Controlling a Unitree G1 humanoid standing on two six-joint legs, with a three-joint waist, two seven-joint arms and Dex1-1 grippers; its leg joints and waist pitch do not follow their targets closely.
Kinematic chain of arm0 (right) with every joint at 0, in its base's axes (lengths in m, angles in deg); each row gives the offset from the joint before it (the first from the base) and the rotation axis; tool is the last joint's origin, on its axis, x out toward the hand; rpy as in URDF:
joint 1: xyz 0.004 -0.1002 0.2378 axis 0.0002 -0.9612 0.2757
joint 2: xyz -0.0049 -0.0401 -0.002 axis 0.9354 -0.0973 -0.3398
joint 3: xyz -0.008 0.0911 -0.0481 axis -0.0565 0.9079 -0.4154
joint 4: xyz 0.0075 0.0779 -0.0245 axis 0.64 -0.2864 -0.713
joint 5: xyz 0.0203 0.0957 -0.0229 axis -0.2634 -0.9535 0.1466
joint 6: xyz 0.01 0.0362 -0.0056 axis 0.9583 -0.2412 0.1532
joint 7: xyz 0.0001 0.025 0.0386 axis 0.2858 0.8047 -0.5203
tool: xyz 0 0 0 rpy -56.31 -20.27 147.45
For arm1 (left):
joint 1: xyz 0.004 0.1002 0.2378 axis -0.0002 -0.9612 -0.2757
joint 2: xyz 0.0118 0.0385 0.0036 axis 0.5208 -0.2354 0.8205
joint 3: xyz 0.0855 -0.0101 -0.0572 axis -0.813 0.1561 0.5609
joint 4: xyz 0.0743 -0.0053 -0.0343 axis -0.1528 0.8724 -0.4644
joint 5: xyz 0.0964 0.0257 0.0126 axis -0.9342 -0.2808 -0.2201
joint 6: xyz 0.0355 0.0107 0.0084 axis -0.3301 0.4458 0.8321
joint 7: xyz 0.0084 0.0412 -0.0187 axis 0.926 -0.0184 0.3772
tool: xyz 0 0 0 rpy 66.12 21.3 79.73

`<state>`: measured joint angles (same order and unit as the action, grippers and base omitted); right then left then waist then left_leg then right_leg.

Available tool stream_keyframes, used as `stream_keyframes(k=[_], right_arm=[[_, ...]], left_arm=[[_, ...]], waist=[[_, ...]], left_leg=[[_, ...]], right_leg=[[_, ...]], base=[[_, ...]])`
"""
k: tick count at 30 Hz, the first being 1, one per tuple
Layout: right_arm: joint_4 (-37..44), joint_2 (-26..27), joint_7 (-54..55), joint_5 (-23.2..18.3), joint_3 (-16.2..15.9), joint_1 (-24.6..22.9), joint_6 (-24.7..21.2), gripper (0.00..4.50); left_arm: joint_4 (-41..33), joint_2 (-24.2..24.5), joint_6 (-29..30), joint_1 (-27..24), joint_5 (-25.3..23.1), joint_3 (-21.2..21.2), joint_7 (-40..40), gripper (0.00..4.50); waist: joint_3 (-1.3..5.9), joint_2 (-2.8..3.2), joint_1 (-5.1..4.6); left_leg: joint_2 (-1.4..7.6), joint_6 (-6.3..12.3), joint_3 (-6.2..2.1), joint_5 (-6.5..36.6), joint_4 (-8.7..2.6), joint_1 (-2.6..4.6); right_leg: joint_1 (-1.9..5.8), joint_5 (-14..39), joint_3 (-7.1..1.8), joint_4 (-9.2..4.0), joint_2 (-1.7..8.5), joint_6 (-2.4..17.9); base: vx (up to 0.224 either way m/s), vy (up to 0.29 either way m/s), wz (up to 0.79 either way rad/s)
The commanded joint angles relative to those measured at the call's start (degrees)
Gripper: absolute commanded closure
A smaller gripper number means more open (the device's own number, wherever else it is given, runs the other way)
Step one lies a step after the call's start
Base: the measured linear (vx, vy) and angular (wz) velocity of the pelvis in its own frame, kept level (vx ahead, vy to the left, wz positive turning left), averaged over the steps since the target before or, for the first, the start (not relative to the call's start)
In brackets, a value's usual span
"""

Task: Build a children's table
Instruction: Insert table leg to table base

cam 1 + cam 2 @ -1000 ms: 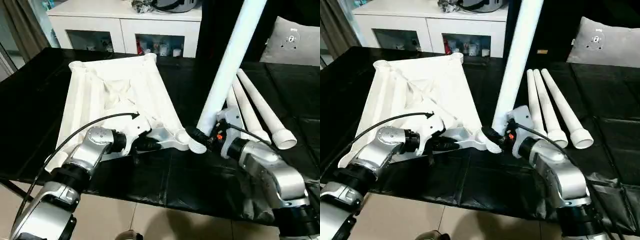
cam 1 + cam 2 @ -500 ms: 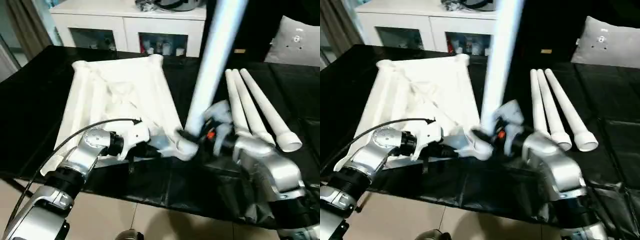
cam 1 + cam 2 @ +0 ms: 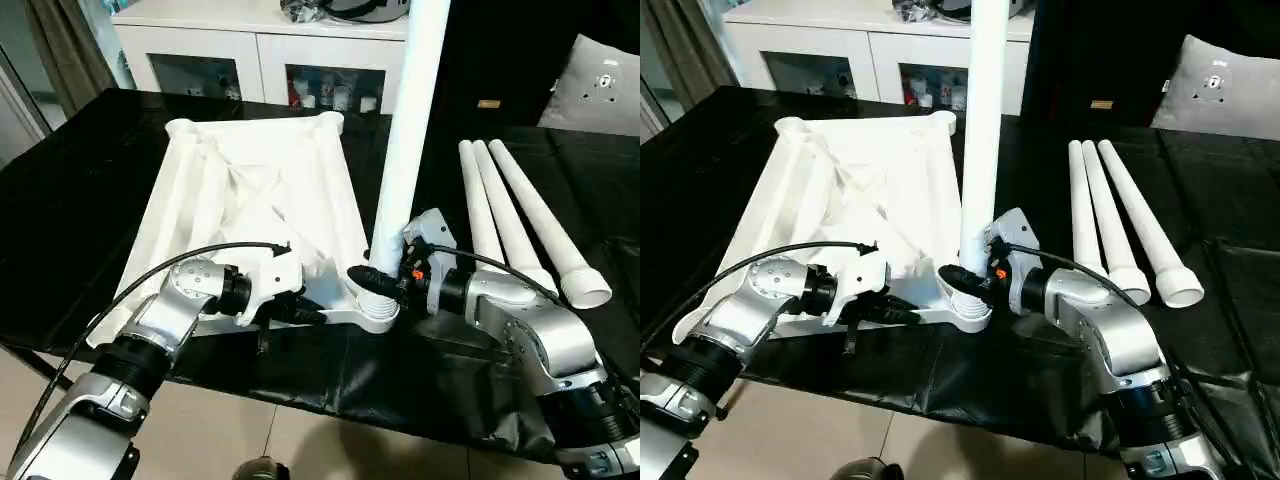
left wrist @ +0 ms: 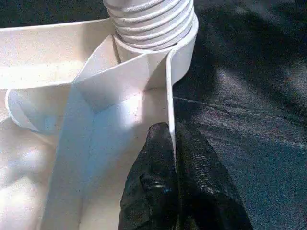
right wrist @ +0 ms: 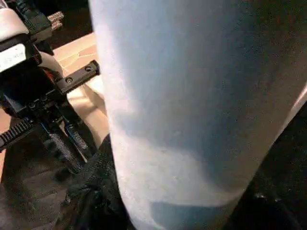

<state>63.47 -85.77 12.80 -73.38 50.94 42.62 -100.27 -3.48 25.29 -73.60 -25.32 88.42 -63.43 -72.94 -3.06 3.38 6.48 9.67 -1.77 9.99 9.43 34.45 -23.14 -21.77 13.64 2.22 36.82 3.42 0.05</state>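
Observation:
The white tabletop lies upside down on the black cover, ribs up. One white leg stands nearly upright with its ribbed end in the near right corner socket. My right gripper is shut on that leg just above the socket; the leg is close up in the right wrist view. My left gripper is shut on the tabletop's near rim just left of the socket, its fingers pinching the thin wall. Three more legs lie side by side to the right.
The black-covered work surface ends close in front of my arms, with floor below. A white cabinet stands behind it and a grey cushion lies at the far right. A cable arcs over my left forearm.
The right gripper has shifted the leg slightly leftward at the tabletop's near right corner socket and brought it closer to upright. The left gripper keeps its hold on the rim.

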Motion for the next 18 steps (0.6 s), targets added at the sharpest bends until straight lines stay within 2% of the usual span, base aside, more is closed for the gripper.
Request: stream_keyframes(k=[1,4,5,10,11,12,16,17,18], right_arm=[[-1.8,-0.3,-0.2,0.9,-1.3,-0.2,-1.1,2.57],[-2.5,-0.3,-0.9,0.7,-1.6,-0.5,-1.0,2.57],[-2.5,-0.3,-0.9,0.7,-1.6,-0.5,-1.0,2.57],[-4.5,0.4,-1.2,0.5,-1.1,-1.0,-0.1,2.57],[-4.9,0.5,-1.2,0.5,-0.8,-1.1,0.1,2.57],[-5.6,0.8,-1.1,0.4,-0.4,-1.3,0.9,2.57],[-7.3,2.3,-0.8,-0.9,1.7,-2.9,3.0,2.57],[-7.7,2.9,-0.7,-1.3,2.4,-3.5,4.1,2.57],[-7.8,3.0,-0.7,-1.4,2.7,-3.6,4.4,2.57]], left_arm=[[-3.4,-0.3,-2.0,0.4,0.8,-0.6,-2.2,4.50],[-1.6,-1.0,-3.5,1.4,-1.0,-0.4,0.6,4.50],[-1.6,-1.0,-3.5,1.4,-1.0,-0.4,0.6,4.50],[-0.1,-1.1,-4.4,2.1,-1.9,0.6,2.9,4.50],[-0.1,-1.2,-4.3,2.0,-1.8,0.7,3.0,4.50],[-0.2,-1.1,-4.2,1.9,-1.8,0.9,3.1,4.50],[-0.4,-0.9,-4.0,1.4,-1.8,1.6,3.9,4.50],[-0.5,-1.1,-3.8,1.2,-1.4,2.1,4.2,4.50],[-0.5,-1.2,-3.7,1.2,-1.3,2.2,4.3,4.50]], waist=[[4.01,-0.18,-0.27],[4.06,-0.24,-0.19],[4.02,-0.66,-0.16],[3.82,-0.32,-0.04],[3.77,-0.43,-0.11],[3.81,-0.16,-0.05],[3.79,-0.27,-0.08],[3.83,0.09,-0.08],[3.85,-0.02,-0.07]], left_leg=[[3.64,-0.75,-1.34,11.6,-4.06,1.93],[3.64,-0.46,-1.30,10.9,-3.98,1.86],[3.67,-0.18,-1.29,10.8,-3.98,1.86],[3.73,-0.97,-1.32,12.9,-4.18,2.03],[3.71,-1.31,-1.34,13.9,-4.27,2.02],[3.69,-1.42,-1.39,13.9,-4.24,2.04],[3.71,-1.54,-1.39,14.5,-4.30,1.99],[3.74,-1.64,-1.52,14.6,-4.35,1.96],[3.77,-1.60,-1.46,14.7,-4.40,1.97]], right_leg=[[1.85,2.2,-2.58,-4.43,5.15,13.1],[1.89,1.1,-2.58,-4.34,5.15,13.2],[1.93,1.4,-2.58,-4.36,5.24,13.2],[1.65,5.9,-2.67,-4.78,5.31,12.6],[1.63,7.1,-2.68,-4.91,5.37,12.5],[1.61,7.2,-2.67,-4.85,5.38,12.4],[1.60,7.3,-2.74,-4.98,5.46,12.5],[1.58,6.7,-2.65,-4.86,5.37,12.6],[1.59,6.3,-2.65,-4.91,5.39,12.6]], base=[[0.000,0.000,0.00],[0.000,0.000,0.00],[0.000,0.000,0.00],[0.000,0.000,0.00],[0.000,0.000,0.00],[0.000,0.000,0.00],[0.000,0.000,0.00],[0.000,0.000,0.00],[0.000,0.000,0.00]])
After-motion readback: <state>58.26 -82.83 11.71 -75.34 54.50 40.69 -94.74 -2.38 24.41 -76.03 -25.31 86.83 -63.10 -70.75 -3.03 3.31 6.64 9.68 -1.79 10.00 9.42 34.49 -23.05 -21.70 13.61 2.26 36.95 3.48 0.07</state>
